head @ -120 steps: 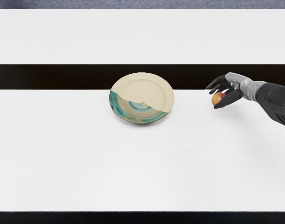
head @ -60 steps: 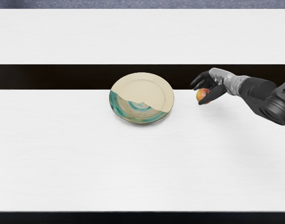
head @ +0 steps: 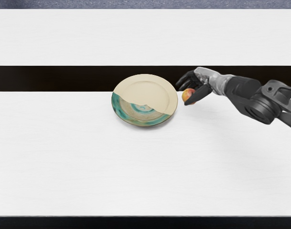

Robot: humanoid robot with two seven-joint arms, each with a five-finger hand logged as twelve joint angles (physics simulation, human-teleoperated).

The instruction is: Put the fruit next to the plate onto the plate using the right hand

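A round plate (head: 144, 99), cream with a teal swirl over its lower part, lies at the table's centre near the dark gap. My right hand (head: 192, 88) reaches in from the right edge and is shut on a small red-yellow fruit (head: 187, 96). The fruit is held just right of the plate's right rim, a little above the table. The dark fingers curl over the top and right of the fruit, hiding part of it. The left arm does not show.
A dark gap (head: 64, 78) runs across the table just behind the plate. The white tabletop (head: 135, 167) stretches wide in front of the plate. The right forearm and elbow joint (head: 259, 102) hang over the table's right side.
The right hand has carried the fruit leftward, from far right of the plate to just beside its right rim. More of the forearm now shows.
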